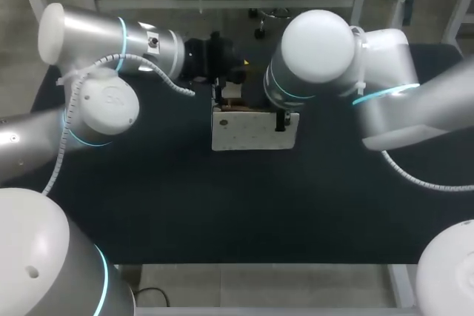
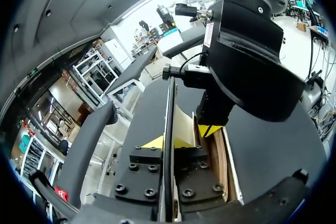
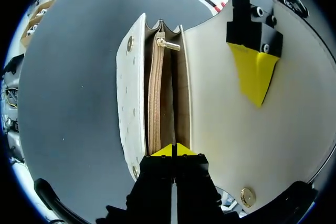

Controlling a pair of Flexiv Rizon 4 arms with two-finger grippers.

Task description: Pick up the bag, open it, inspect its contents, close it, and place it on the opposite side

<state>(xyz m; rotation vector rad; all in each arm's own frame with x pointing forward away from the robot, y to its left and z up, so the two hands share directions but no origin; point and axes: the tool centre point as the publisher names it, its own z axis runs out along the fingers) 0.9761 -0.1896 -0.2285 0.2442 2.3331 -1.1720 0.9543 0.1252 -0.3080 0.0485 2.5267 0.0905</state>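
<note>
A white bag [image 1: 248, 132] stands in the middle of the black table, its flap [image 3: 220, 129] swung open. Inside are a tan lining and a zipped pocket [image 3: 154, 98] with a gold pull. My left gripper [image 1: 219, 98] is at the bag's back left, shut on the flap. In the left wrist view the flap [image 2: 170, 103] runs edge-on between its yellow tips [image 2: 169, 142]. My right gripper [image 3: 173, 150] is shut at the near end of the bag's mouth, pinching a thin inner wall. It comes down on the bag's right end [image 1: 281, 120].
The black table [image 1: 148, 205] spreads wide to the left, right and front of the bag. Its front edge [image 1: 259, 263] runs well in front of the bag. Both arms meet over the table's far middle.
</note>
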